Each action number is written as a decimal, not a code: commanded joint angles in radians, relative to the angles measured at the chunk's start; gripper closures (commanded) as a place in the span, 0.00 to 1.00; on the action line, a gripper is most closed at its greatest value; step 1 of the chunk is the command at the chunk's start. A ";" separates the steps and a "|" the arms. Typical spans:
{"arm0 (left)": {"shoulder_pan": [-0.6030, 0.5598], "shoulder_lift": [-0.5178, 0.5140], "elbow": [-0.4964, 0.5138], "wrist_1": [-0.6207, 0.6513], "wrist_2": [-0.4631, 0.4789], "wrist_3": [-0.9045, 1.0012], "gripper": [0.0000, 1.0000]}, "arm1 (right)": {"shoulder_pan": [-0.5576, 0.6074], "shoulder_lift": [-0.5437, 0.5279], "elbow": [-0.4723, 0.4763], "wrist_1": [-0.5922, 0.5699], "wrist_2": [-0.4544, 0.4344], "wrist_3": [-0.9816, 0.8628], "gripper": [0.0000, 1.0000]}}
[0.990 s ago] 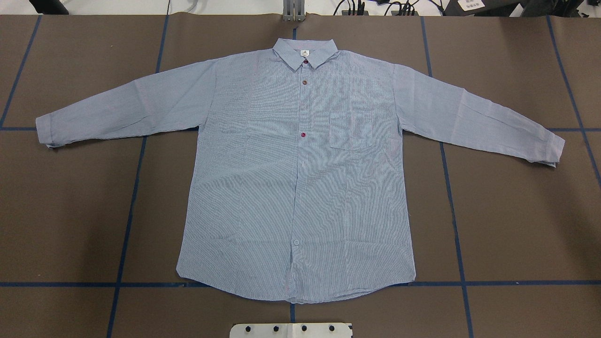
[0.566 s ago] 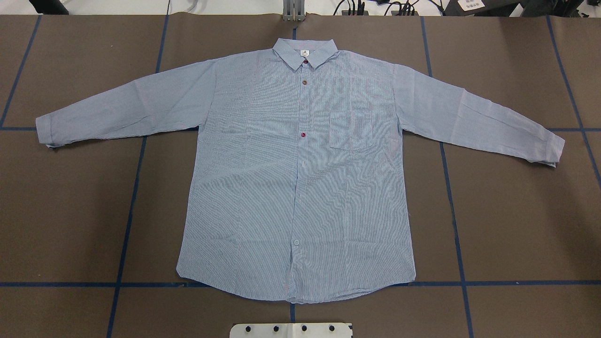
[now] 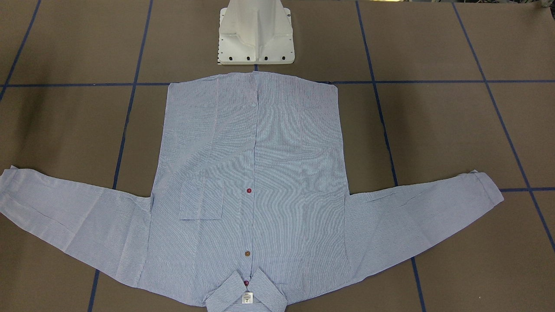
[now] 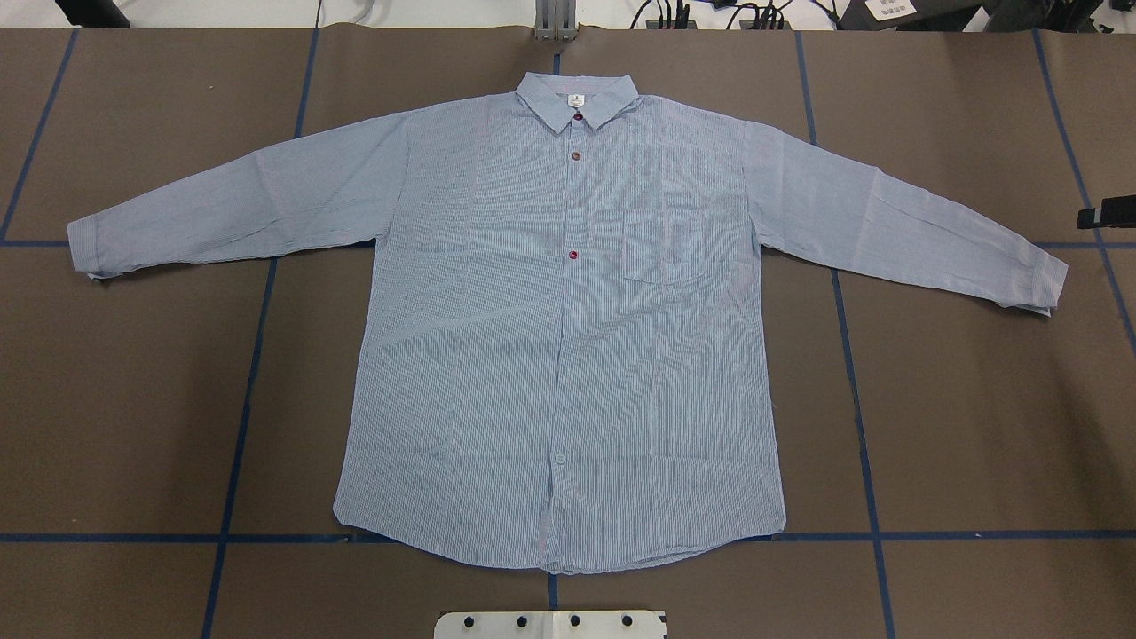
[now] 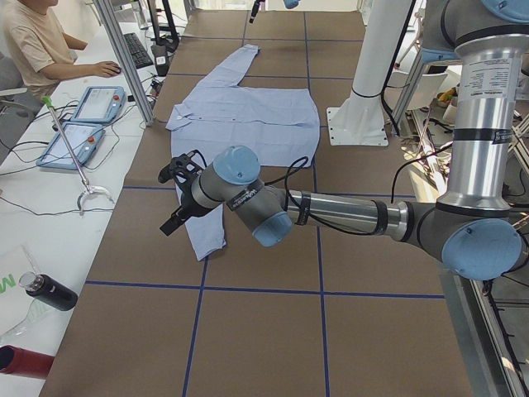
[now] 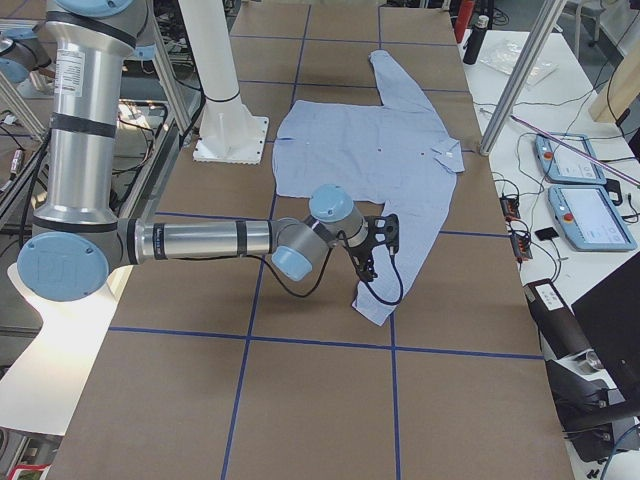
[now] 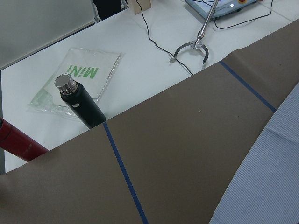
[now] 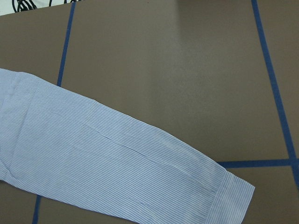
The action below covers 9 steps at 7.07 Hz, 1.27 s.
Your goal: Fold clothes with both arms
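Note:
The blue-and-white striped shirt (image 4: 568,337) lies flat and buttoned on the brown table, collar (image 4: 577,98) at the far edge, both sleeves spread out; it also shows in the front view (image 3: 251,182). My left gripper (image 5: 171,198) hovers over the left cuff (image 4: 84,248); it is open. My right gripper (image 6: 373,252) hovers above the right sleeve near its cuff (image 4: 1043,280); only a black tip of it (image 4: 1108,216) shows overhead, but it is open. The right wrist view shows that sleeve (image 8: 107,163) from above. The left wrist view shows a sleeve edge (image 7: 266,177).
The white pedestal base (image 4: 550,624) stands at the hem side. Blue tape lines (image 4: 248,390) cross the table. Beyond the far edge, a white bench holds a black bottle (image 7: 79,100), a red bottle (image 7: 16,142), a plastic bag (image 7: 77,77) and teach pendants (image 5: 91,116); a person (image 5: 37,41) sits there.
A black tip of my right gripper has come into the overhead view at the right edge, above the right cuff. The shirt has not moved.

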 commanded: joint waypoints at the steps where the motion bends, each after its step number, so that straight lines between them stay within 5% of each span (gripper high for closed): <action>1: 0.000 0.001 -0.001 -0.004 -0.001 0.004 0.00 | -0.057 -0.024 -0.204 0.300 -0.072 0.101 0.10; 2: 0.000 0.021 -0.005 -0.013 -0.001 0.004 0.00 | -0.065 -0.018 -0.274 0.382 -0.087 0.104 0.13; 7: 0.000 0.023 0.004 -0.041 0.000 0.001 0.00 | -0.244 0.005 -0.299 0.387 -0.298 0.213 0.23; 9: 0.000 0.021 0.004 -0.041 0.000 0.001 0.00 | -0.247 0.005 -0.313 0.387 -0.302 0.213 0.30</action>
